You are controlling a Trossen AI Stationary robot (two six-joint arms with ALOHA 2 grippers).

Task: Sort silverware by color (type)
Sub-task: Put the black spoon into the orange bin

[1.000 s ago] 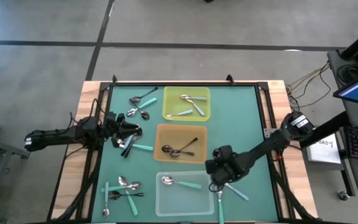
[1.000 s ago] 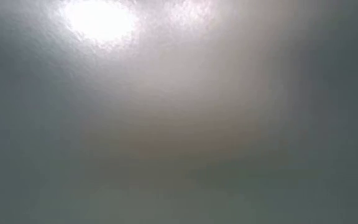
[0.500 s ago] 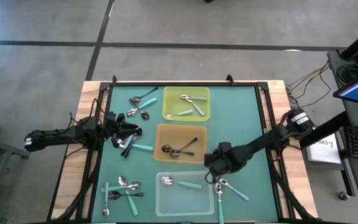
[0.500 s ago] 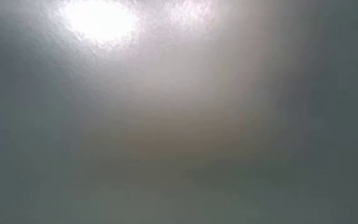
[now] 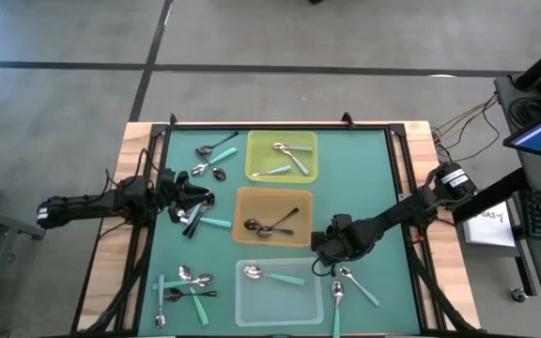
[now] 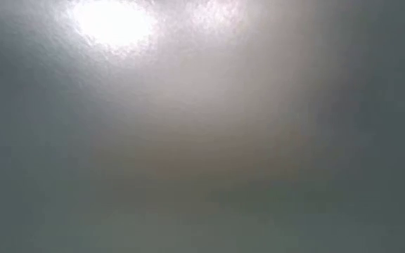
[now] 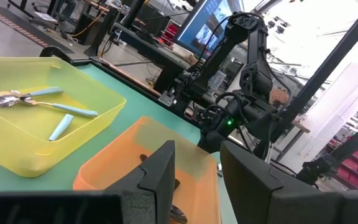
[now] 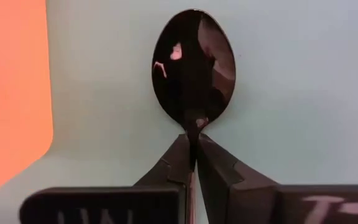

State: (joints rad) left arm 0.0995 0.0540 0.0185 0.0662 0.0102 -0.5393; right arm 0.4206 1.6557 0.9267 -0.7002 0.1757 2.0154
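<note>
In the high view the right gripper (image 5: 325, 248) hung over the green mat (image 5: 364, 188), just off the near-right corner of the orange tray (image 5: 239, 211), so the tray lay toward the table's middle from the claw and close to it. Which spoon it carried could not be made out there, being hidden under the dark wrist; two teal-handled spoons (image 5: 355, 284) lay on the mat just in front of it, beside the clear tray (image 5: 252, 305). The left gripper (image 5: 188, 202) waited over a small heap of loose spoons (image 5: 195, 218) at the mat's left side, farther from the orange tray's near corner than the right one. The low view gave only a grey blur with a bright patch and told nothing. In the left wrist view that arm's fingers (image 7: 160, 174) stood apart with nothing between them, looking across the orange tray (image 7: 135, 155) and the yellow tray (image 7: 73, 143) toward the right arm (image 7: 247, 93) beyond. In the right wrist view the claw's fingertips (image 8: 182, 158) were pressed together on the neck of a dark spoon (image 8: 193, 65), the bowl pointing straight out ahead so that the spoon's long axis ran in line with the gripper; the orange tray's edge (image 8: 14, 93) showed to one side, apart from the bowl. Judged from this, the coming move would be a short sideways carry until the bowl was over the orange tray.
</note>
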